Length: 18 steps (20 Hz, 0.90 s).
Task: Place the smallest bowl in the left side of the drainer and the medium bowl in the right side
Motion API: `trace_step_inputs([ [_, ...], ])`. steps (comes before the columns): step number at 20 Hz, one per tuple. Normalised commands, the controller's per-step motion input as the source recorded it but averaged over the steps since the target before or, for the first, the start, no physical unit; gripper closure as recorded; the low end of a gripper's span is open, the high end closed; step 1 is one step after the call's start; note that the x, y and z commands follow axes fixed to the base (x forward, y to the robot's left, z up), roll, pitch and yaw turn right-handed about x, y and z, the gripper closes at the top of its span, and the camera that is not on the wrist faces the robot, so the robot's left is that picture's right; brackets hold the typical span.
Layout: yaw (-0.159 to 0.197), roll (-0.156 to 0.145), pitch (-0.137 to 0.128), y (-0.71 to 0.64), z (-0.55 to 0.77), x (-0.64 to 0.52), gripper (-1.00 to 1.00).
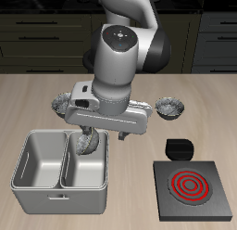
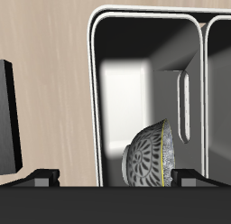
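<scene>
Item, the gripper (image 1: 90,139): open, with a speckled bowl (image 2: 151,154) at one finger, tilted on edge, hanging over the compartment of the drainer (image 1: 37,183) nearer the stove (image 1: 192,187); probably the smallest bowl, though the arm hides much of it. Item, both compartments: no bowl seen resting inside either, so neither placement is finished. Item, two further bowls standing farther back on the table (image 1: 28,95), one (image 1: 61,103) beside the arm, one (image 1: 170,108) behind the stove; the medium bowl is presumably one of them, untouched.

Bowl (image 1: 63,103) half behind the arm (image 1: 125,62)
</scene>
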Motion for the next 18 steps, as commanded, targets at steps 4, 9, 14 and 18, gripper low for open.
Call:
trace_step_inputs([
  [4, 0.006, 0.061, -0.053, 0.17, 0.17, -0.23, -1.00],
  [9, -0.029, 0.079, -0.052, 0.08, 0.14, -0.35, -1.00],
  [14, -0.026, 0.017, -0.040, -0.04, 0.16, -0.25, -1.00],
  [18, 0.022, 0.043, -0.053, 0.03, 0.20, -0.43, -1.00],
])
